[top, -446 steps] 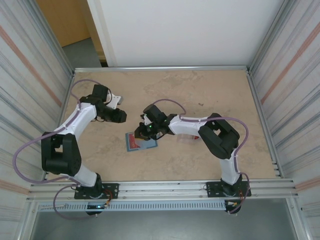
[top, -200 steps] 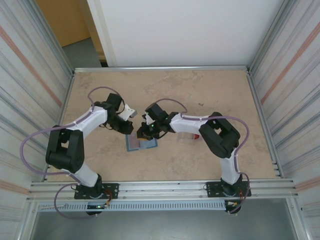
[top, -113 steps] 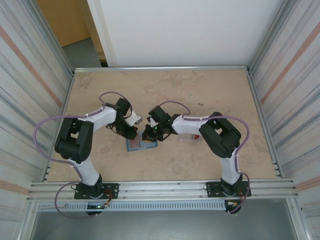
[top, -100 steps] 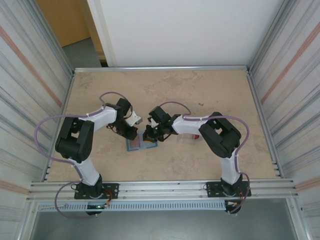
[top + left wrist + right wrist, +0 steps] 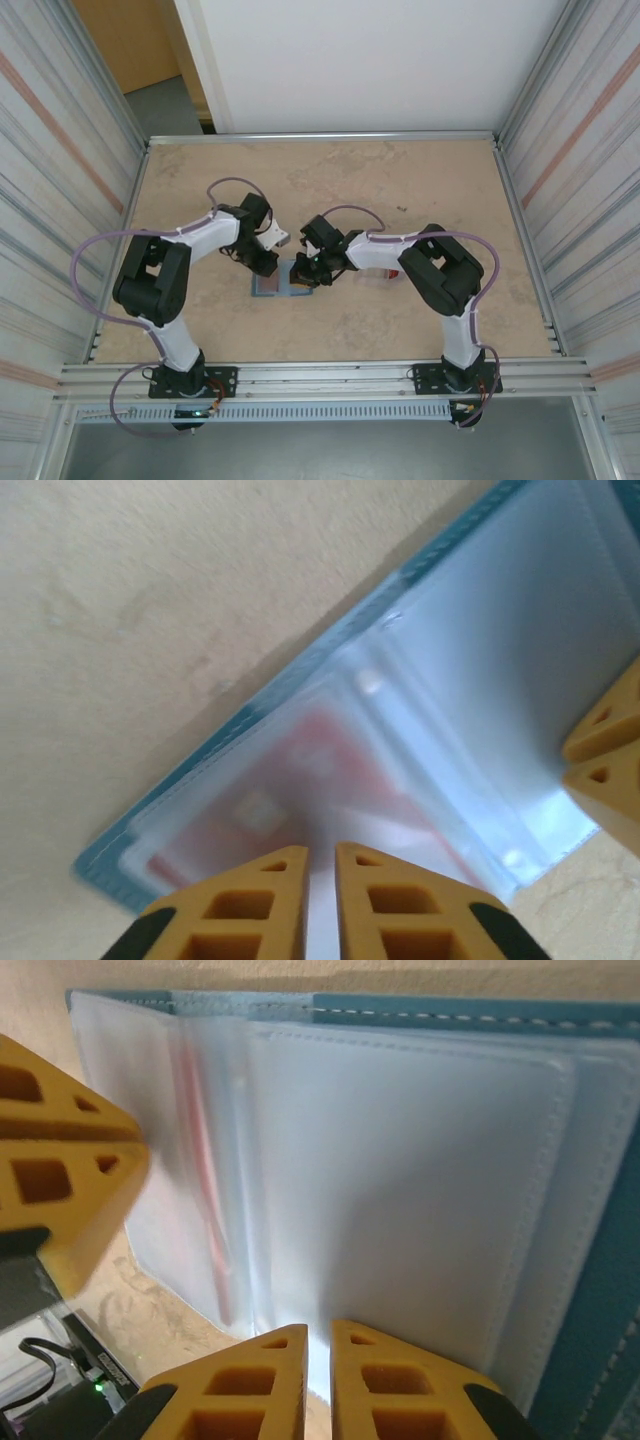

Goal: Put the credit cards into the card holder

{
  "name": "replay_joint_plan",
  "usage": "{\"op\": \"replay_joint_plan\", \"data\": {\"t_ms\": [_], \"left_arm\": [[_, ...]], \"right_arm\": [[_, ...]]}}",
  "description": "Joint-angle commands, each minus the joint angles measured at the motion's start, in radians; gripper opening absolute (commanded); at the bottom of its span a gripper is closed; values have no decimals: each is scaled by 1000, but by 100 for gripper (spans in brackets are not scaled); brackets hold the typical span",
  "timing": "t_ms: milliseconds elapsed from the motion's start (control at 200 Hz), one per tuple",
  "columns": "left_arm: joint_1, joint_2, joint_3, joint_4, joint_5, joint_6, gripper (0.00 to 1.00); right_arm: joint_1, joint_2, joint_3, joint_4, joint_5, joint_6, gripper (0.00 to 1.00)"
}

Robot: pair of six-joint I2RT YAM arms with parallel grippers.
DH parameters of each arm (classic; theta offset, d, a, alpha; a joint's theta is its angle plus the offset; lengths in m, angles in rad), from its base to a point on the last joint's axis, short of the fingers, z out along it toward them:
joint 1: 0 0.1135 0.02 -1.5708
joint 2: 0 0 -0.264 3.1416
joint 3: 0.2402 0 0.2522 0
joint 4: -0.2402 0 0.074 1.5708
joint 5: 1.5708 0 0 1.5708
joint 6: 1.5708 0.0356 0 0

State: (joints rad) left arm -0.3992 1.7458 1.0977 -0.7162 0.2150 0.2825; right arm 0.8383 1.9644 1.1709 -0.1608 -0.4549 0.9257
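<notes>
left claw (image 5: 320,865) and right claw (image 5: 318,1345) are both narrow, perhaps nipping the clear sleeves (image 5: 400,1180) at their tips. the open card holder (image 5: 600,1280) lies just ahead; pulling unevenly could drag it, spilling the red credit card (image 5: 330,780) pocketed beyond.

My bench (image 5: 420,180) has a beige, stone-mottled top edged by a thin aluminium frame (image 5: 320,135). A plain white wall (image 5: 370,60) rises behind its far edge. A ribbed silver left panel (image 5: 50,150) and a matching right panel (image 5: 590,140), each with a faint orange stripe, close me in. Past the far left corner are an orange-brown wooden surface (image 5: 125,40) and a patch of grey floor (image 5: 165,105). Aluminium rails (image 5: 330,378) run along my near edge. The light is soft and even.
</notes>
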Motion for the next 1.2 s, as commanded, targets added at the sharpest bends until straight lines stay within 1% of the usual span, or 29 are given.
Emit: {"op": "replay_joint_plan", "data": {"t_ms": [0,65,145,261,356,421,536,606,641,742,842,877,947,1052,1193], "left_arm": [[0,-74,71,-58,-29,8,18],[-2,-103,107,-81,-26,-1,18],[-6,-129,144,-91,11,-4,19],[-34,-126,216,-98,79,-1,20],[-76,-111,263,-79,126,7,20],[-107,-101,284,-44,145,0,17],[-169,-74,328,10,179,-28,12],[-203,-55,352,41,208,-41,12],[-220,-45,358,65,223,-47,11],[-265,-8,382,124,207,-73,8],[-298,61,451,110,244,-104,6],[-305,86,473,107,263,-123,3],[-322,129,512,100,282,-163,0],[-364,177,537,96,303,-188,0],[-409,245,561,88,320,-199,0]], "right_arm": [[6,-102,20,-128,80,-49,19],[6,-156,20,-181,126,-73,23],[-5,-215,18,-265,192,-99,27],[-27,-296,12,-397,290,-126,30],[-41,-367,9,-503,391,-154,34],[-53,-408,12,-579,460,-167,37],[-90,-477,12,-685,527,-178,42],[-114,-528,-1,-724,565,-186,45],[-133,-554,-11,-738,573,-189,47],[-201,-625,-38,-772,573,-200,50],[-269,-691,-64,-800,577,-224,55],[-291,-716,-74,-804,578,-231,56],[-340,-753,-94,-808,566,-249,59],[-412,-789,-134,-804,533,-269,61],[-464,-788,-178,-766,486,-295,63]]}}
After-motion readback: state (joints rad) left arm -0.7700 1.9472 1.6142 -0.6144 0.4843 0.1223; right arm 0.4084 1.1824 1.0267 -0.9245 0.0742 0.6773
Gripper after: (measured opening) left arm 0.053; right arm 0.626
